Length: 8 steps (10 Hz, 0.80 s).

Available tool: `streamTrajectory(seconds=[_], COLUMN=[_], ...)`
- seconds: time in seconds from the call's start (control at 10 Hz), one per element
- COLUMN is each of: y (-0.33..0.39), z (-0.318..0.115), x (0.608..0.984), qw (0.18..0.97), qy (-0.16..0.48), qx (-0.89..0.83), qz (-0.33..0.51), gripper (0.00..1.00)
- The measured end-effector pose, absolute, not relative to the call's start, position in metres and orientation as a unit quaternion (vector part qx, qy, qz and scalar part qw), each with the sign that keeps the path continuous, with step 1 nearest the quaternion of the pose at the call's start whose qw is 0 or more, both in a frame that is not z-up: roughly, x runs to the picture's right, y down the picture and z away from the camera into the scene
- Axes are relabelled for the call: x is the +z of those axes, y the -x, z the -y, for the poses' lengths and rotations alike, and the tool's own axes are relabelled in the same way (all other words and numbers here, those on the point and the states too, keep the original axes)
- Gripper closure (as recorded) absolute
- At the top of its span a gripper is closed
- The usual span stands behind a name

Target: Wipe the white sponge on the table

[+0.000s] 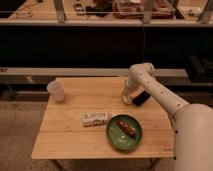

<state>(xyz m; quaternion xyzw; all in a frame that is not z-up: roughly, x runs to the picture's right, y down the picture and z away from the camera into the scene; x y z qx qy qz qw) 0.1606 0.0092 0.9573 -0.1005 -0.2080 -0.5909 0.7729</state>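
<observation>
Gripper (128, 99) low over the counter (70, 142) surface, just left of the black phone (141, 98) near the far right edge, jaws clenched; the white sponge (127, 100) appears pinched under them, mostly hidden, so its long axis and heading cannot be read. Wiping looks underway rather than finished, I judge: sponge held low over the planks, most of the top left to cover. Toward the viewer from the phone sit a printed white packet (95, 118) and a green plate (124, 133); a plastic cup (56, 91) stands far left.

Speckled grey floor (20, 125), dark recess behind, long pale counter (100, 22) above, dim warm light
</observation>
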Motion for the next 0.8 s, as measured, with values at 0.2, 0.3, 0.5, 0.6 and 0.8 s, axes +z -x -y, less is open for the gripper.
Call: streamTrajectory(seconds=[0.2,0.3,0.5,0.6,0.8], y=[-0.165,-0.164,-0.150,-0.143,-0.112], z=[0.009,0.014,0.022,0.024,0.034], x=[0.971,0.978,0.997,1.004,1.014], qw=[0.788,0.792,0.793,0.791,0.779], qy=[0.090,0.088,0.086,0.086,0.077], qx=[-0.576,-0.571,-0.571,-0.572,-0.586], qz=[0.196,0.194,0.197,0.199,0.211], gripper=[1.00,1.00,1.00,1.00,1.00])
